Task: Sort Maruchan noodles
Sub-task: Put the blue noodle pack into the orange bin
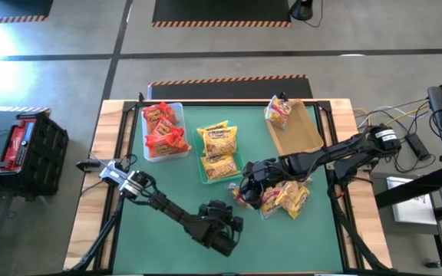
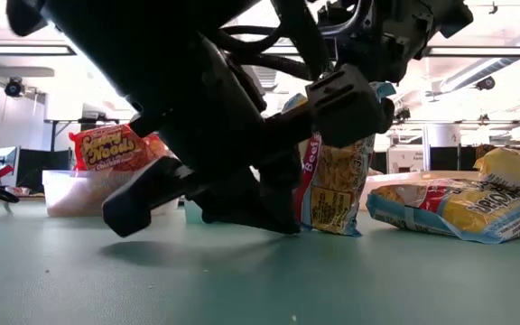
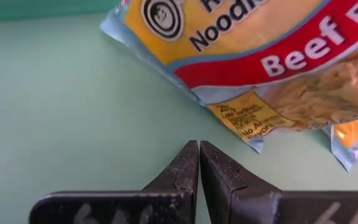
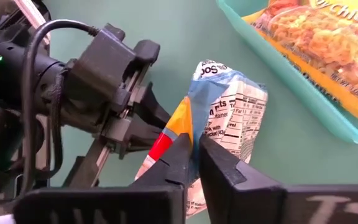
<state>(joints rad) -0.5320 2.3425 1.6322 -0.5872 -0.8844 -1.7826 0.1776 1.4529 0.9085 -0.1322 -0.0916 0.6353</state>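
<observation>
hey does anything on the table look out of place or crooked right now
Yes. One noodle packet sits tilted on the far rim of the tan bin, half outside it. A few more packets lie loose on the green mat beside the right gripper, which pinches one packet's edge so it stands upright.

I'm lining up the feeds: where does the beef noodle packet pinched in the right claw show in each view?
High view: the beef packet is centre-right, under the right claw's tip.
Low view: standing upright at centre, behind the dark arm.
Left wrist view: across the upper right.
Right wrist view: at centre, its edge gripped by the right claw.
Shared landmark: the teal bin, seen in the high and right wrist views.
</observation>
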